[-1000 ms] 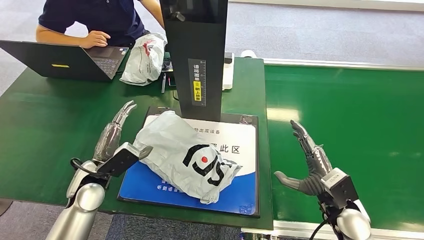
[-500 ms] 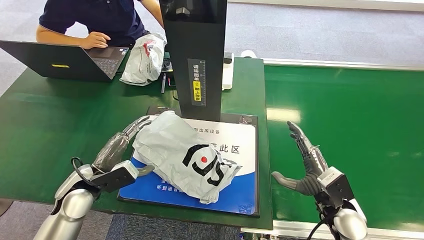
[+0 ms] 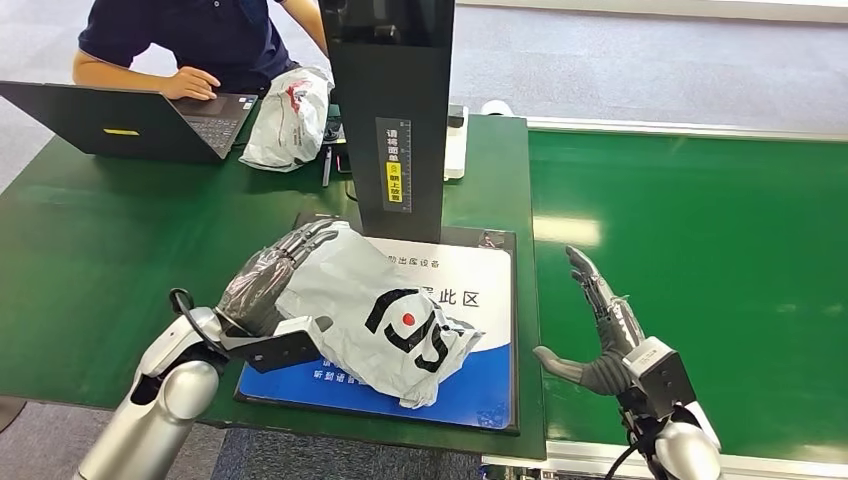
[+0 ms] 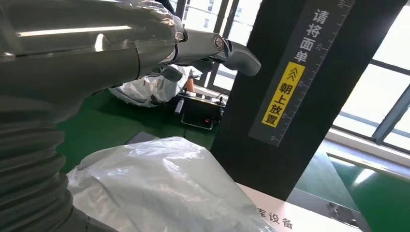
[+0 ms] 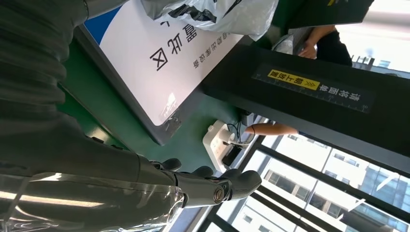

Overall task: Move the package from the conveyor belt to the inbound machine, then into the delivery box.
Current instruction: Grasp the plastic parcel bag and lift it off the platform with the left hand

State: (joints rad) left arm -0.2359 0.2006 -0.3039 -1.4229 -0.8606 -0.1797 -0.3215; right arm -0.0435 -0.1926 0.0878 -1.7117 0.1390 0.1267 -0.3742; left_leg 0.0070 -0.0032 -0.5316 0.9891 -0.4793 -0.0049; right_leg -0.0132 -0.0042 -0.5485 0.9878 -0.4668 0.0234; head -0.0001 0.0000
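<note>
The package point(image 3: 380, 310), a crumpled white-grey plastic mailer with a black and red logo, lies on the white and blue pad point(image 3: 475, 290) of the inbound machine, in front of its black column point(image 3: 390, 110). My left hand point(image 3: 265, 285) straddles the package's left edge, with fingers stretched over the top and the thumb along the near side. In the left wrist view the fingers point(image 4: 232, 48) hover straight above the package point(image 4: 164, 188) with a gap. My right hand point(image 3: 610, 330) hangs open over the conveyor belt point(image 3: 700, 230), fingers spread and holding nothing.
A person point(image 3: 190, 40) sits at the far left of the green table point(image 3: 90, 250) with a laptop point(image 3: 130, 120). A second white bag point(image 3: 290, 115) lies beside the laptop. A white power strip point(image 3: 457, 130) sits behind the column.
My left hand has swung right from the bare table onto the package's left edge, fingers now over it. My right hand has drifted slightly left and down. The package has not moved.
</note>
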